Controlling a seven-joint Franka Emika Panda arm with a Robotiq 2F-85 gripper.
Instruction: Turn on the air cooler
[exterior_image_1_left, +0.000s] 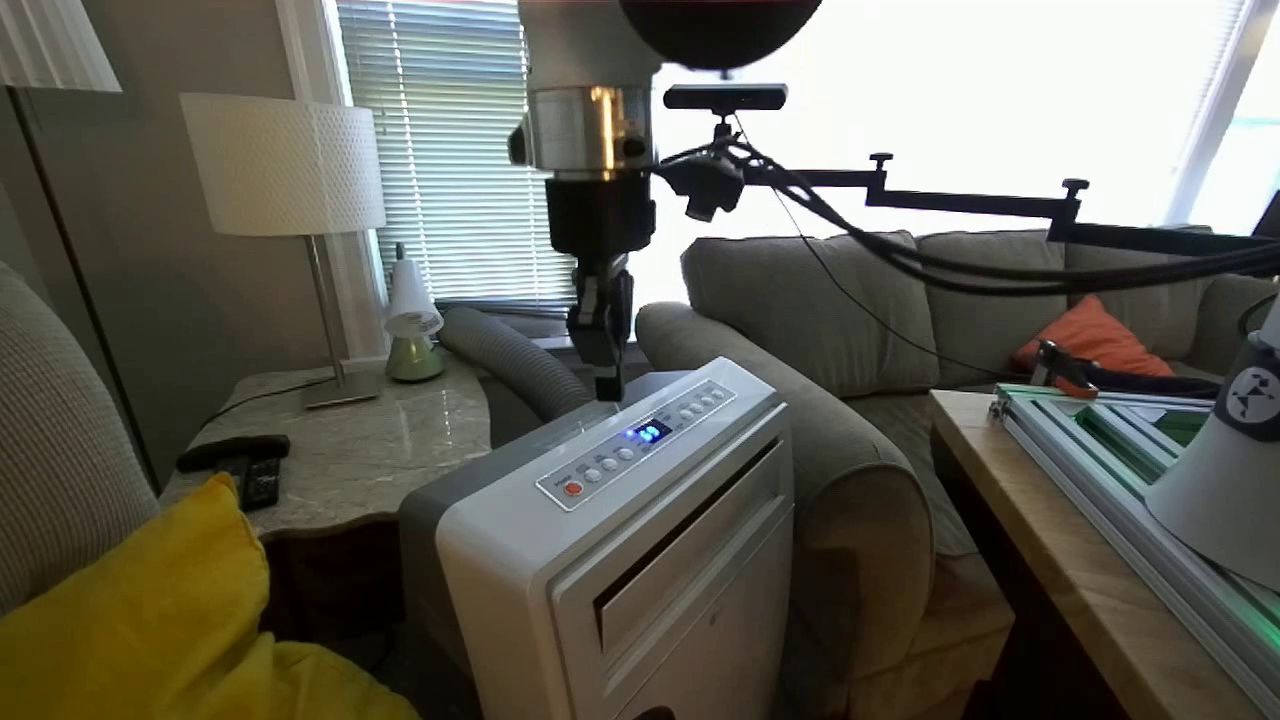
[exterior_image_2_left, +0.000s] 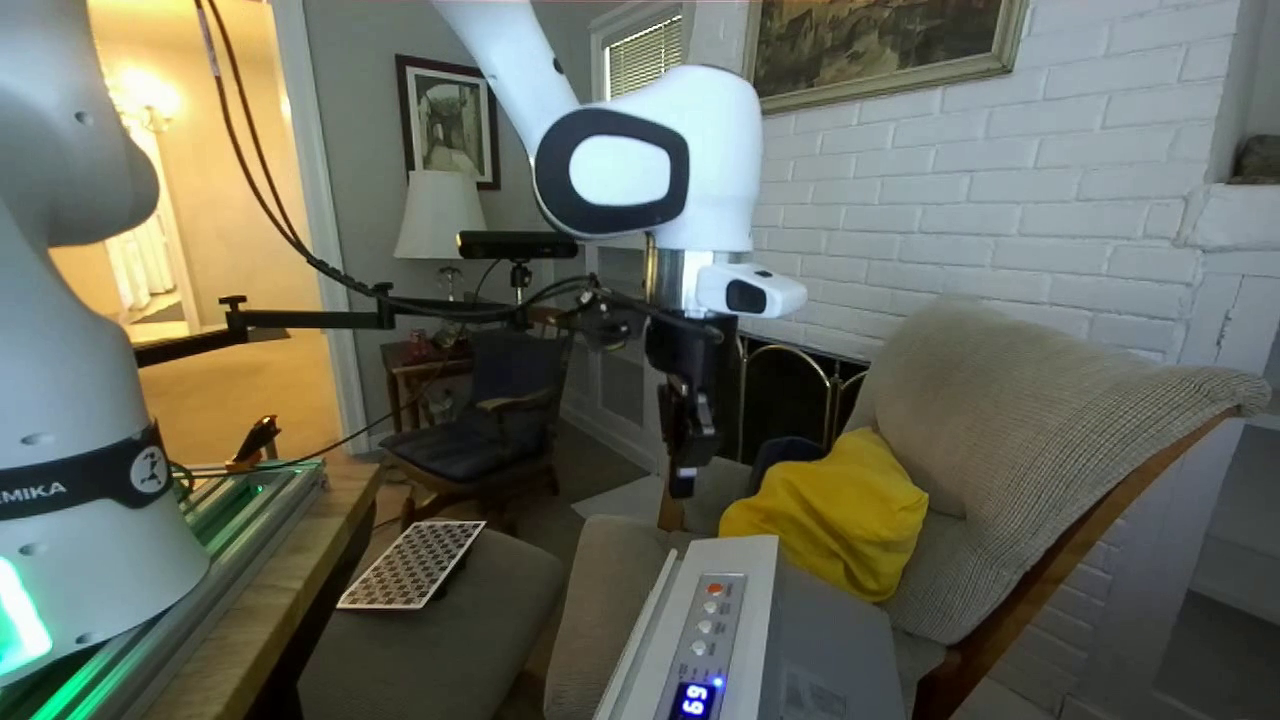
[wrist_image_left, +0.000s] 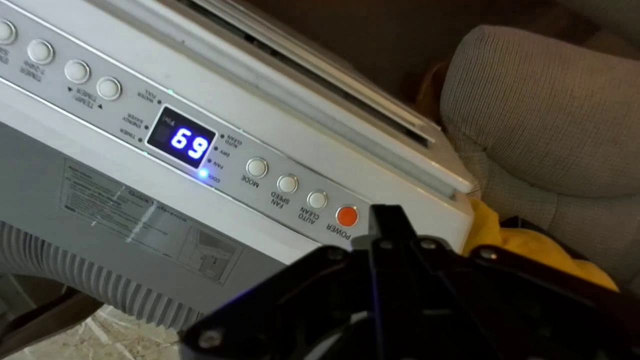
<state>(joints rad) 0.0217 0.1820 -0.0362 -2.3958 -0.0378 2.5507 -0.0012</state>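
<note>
The air cooler (exterior_image_1_left: 660, 600) is a large white boxy appliance with a sloped control strip; it also shows in an exterior view (exterior_image_2_left: 760, 640) and the wrist view (wrist_image_left: 300, 135). Its display (wrist_image_left: 181, 136) glows blue and reads 69, with a blue light beside COOL. The orange power button (wrist_image_left: 347, 216) is at one end of the strip, beside several white buttons. My gripper (wrist_image_left: 387, 215) is shut and empty, pointing down. In the wrist view its tip appears just beside the power button. In both exterior views the gripper (exterior_image_1_left: 610, 390) (exterior_image_2_left: 682, 485) hangs above the cooler, apart from it.
A yellow cloth (exterior_image_1_left: 150, 620) lies on the armchair (exterior_image_2_left: 1060, 450) beside the cooler. A grey hose (exterior_image_1_left: 515, 360) runs behind it. A sofa (exterior_image_1_left: 860, 480) stands close on its far side. A side table (exterior_image_1_left: 430, 440) holds a lamp (exterior_image_1_left: 285, 165). Cables hang along the arm.
</note>
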